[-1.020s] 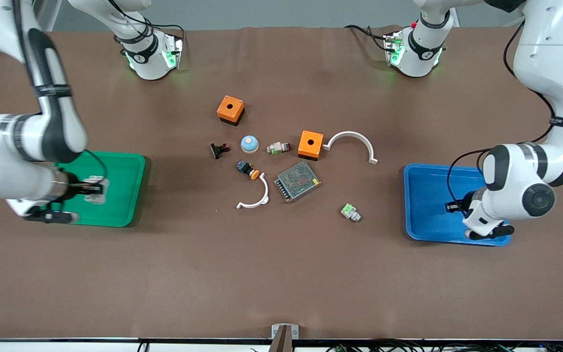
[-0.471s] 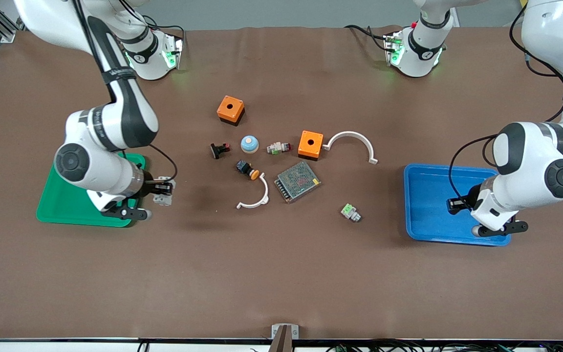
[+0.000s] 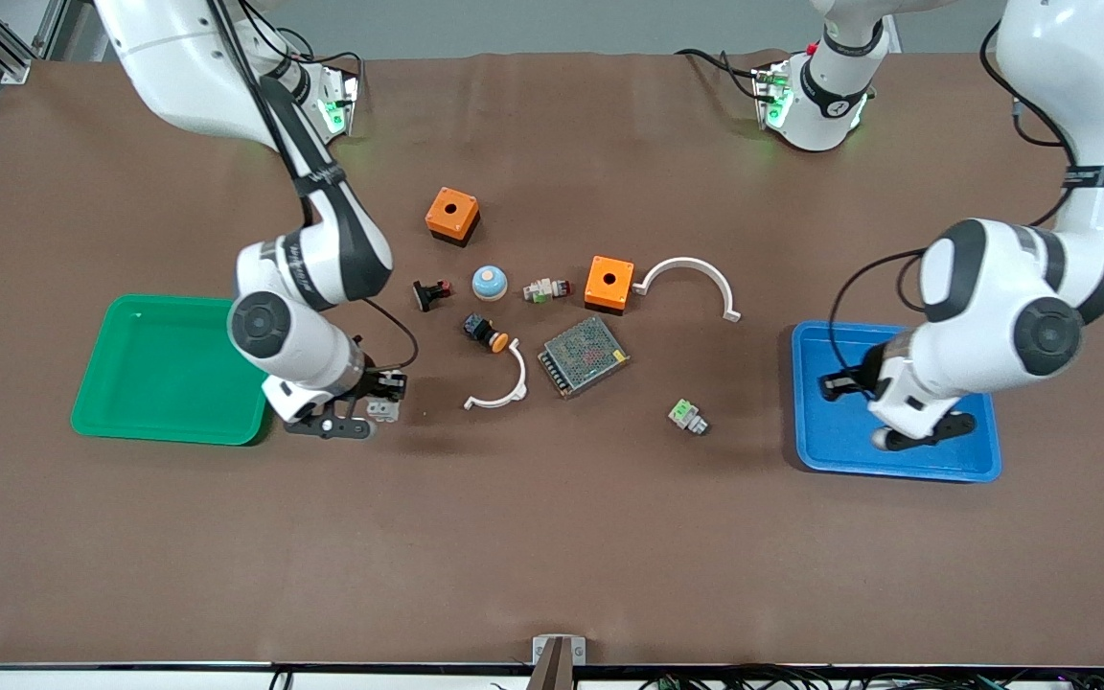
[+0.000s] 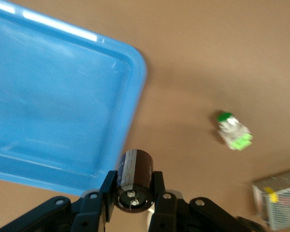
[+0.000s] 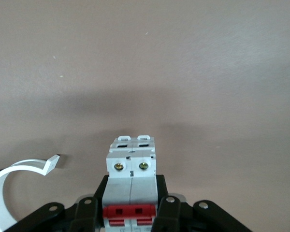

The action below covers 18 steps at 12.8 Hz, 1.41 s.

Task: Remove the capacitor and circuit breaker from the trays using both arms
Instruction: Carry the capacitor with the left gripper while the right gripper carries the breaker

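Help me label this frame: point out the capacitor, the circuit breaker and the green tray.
capacitor [image 4: 135,180], left wrist view, its dark side.
circuit breaker [image 5: 131,176], right wrist view, its white face.
green tray [image 3: 169,369], front view, its bare floor.

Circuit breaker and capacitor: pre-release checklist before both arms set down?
1. Right gripper shut on circuit breaker: ok.
2. Circuit breaker out of the green tray, over bare table beside it: ok.
3. Left gripper shut on capacitor: ok.
4. Capacitor clear of the blue tray: not ok; in the left wrist view it hangs at the tray's rim.
5. Drop spot under the breaker free: ok; the white curved bracket lies off to one side.
6. Height of either part above the table: cannot tell.
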Tool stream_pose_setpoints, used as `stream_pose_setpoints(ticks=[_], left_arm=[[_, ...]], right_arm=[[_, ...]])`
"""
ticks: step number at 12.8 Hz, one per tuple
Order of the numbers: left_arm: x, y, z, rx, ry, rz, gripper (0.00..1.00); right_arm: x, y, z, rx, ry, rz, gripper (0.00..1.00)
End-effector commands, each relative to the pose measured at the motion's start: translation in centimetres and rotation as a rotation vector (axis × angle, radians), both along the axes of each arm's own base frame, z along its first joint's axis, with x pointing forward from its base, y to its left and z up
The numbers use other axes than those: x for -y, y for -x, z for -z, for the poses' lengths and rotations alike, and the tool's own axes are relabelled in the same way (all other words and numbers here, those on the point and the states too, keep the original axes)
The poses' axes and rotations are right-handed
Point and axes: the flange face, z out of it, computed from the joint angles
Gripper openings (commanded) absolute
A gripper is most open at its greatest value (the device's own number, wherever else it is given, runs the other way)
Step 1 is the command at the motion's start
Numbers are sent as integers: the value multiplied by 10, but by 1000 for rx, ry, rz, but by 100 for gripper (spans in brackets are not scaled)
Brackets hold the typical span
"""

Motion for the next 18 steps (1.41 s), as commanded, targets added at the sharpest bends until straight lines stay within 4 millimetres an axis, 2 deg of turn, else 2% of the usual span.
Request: stream_pose_setpoints(ticks=[1, 3, 5, 8, 9, 12, 13, 14, 15, 16, 17, 18], left_arm=[[50, 16, 1, -19, 12, -41, 0], [96, 28, 14, -27, 5, -69, 0], [127, 41, 36, -9, 14, -93, 0], [138, 55, 79, 1, 27, -88, 0], [147, 61, 89, 8, 31, -79, 0], [152, 67, 109, -12, 30, -87, 0], [150, 76, 126, -43, 18, -82, 0], [148, 85, 132, -61, 5, -76, 0], [148, 92, 136, -72, -3, -69, 0], [148, 93, 139, -76, -5, -69, 1], [149, 95, 143, -81, -7, -66, 7], [150, 93, 142, -79, -6, -69, 24]], right_arm=[[-22, 0, 10, 37, -12, 43, 3], [-34, 2, 25, 33, -6, 48, 3], [-40, 6, 29, 24, -2, 42, 3], [-43, 9, 39, 4, 9, 94, 3], [-48, 13, 45, -4, 15, 103, 3], [-48, 15, 53, -15, 22, 99, 5], [-48, 14, 51, -11, 22, 99, 19], [-49, 12, 49, -7, 20, 97, 63], [-50, 12, 48, -4, 23, 91, 96], [-50, 12, 44, 1, 22, 86, 100], [-48, 10, 38, 0, 26, 79, 100], [-46, 3, 28, -7, 25, 83, 100]])
